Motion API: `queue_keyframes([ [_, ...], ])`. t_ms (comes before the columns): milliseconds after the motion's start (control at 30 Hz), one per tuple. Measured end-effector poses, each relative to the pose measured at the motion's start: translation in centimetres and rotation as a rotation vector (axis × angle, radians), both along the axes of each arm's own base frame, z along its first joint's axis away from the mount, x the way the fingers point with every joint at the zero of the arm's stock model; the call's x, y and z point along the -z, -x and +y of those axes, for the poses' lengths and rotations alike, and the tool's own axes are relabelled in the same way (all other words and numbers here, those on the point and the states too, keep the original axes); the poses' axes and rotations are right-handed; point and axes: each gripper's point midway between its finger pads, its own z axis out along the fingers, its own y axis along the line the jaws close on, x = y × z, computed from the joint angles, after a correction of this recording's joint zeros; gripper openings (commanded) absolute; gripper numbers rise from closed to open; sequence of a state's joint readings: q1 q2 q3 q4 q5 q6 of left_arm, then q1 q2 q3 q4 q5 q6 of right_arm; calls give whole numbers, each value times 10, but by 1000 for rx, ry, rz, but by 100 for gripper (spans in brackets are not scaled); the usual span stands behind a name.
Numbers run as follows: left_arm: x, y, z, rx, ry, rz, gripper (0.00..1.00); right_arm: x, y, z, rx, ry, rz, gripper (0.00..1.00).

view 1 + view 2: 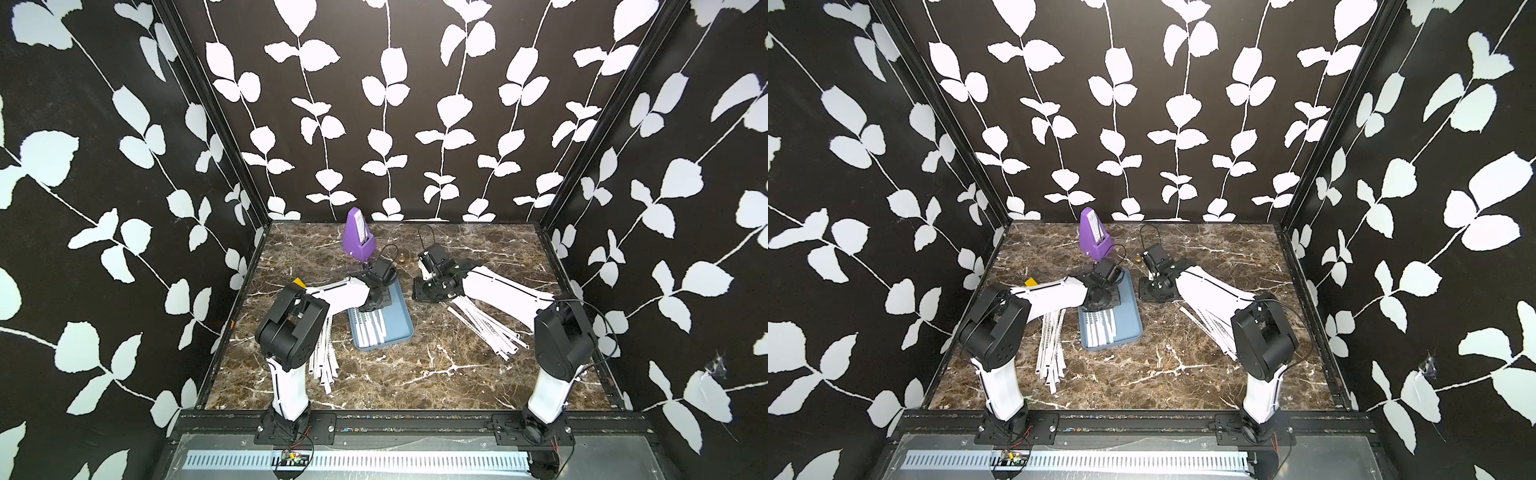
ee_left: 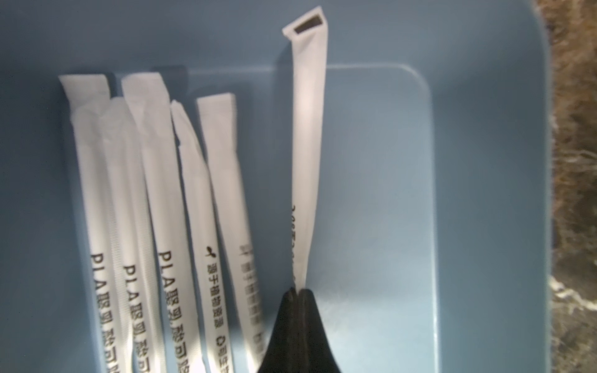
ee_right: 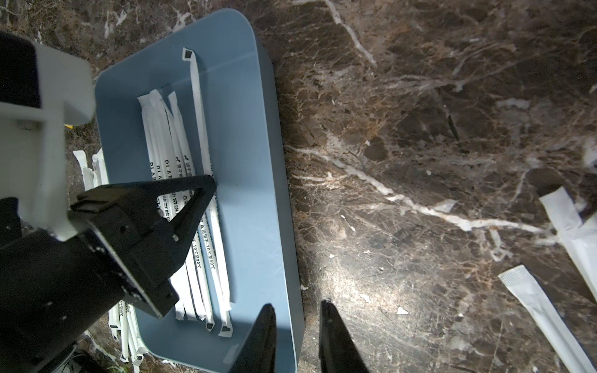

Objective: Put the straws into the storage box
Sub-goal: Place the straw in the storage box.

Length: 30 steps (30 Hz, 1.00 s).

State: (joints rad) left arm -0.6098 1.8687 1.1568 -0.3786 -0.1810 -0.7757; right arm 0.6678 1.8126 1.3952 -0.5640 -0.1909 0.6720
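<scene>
the jaws of the left arm (image 1: 345, 291) were pinched shut on one straw (image 2: 308, 145), held low over the storage box (image 1: 398, 313) — its long axis ran straight out from the jaws along the box's length, nearly parallel to the straws (image 2: 151, 193) lying there, and above the bare half of the floor beside them. its far end reached toward the short wall; whether it touched could not be told. the coming move looked like a plain lowering and letting go, with no turning needed. five straws appeared to lie in the box, side by side and partly overlapped, so the held one made six. the rest lay on the bench (image 1: 415, 374) in two loose heaps, each too overlapped to count: one heap (image 1: 326, 357) just beside the box and partly under the left arm, which was nearer to it, the other heap (image 1: 486, 328) well apart from the box and under the right arm (image 1: 498, 291). the right arm's jaws stood apart and empty, just beside the box's long wall — in the right wrist view the rim fell between them, contact unclear. one box, and one purple metronome (image 1: 358, 237) behind it.
</scene>
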Motion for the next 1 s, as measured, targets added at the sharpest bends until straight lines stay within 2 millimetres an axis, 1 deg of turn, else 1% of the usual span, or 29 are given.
queue_keyframes([
  [367,0,0,1,-22,2,-1,0,3,1,0,-4,-1,4,25],
  [900,-1,2,9,-3,-55,8,0,2,0,2,-7,-12,-5,25],
  [1000,-1,3,11,-4,-65,12,3,2,0,2,-7,-12,-6,25],
])
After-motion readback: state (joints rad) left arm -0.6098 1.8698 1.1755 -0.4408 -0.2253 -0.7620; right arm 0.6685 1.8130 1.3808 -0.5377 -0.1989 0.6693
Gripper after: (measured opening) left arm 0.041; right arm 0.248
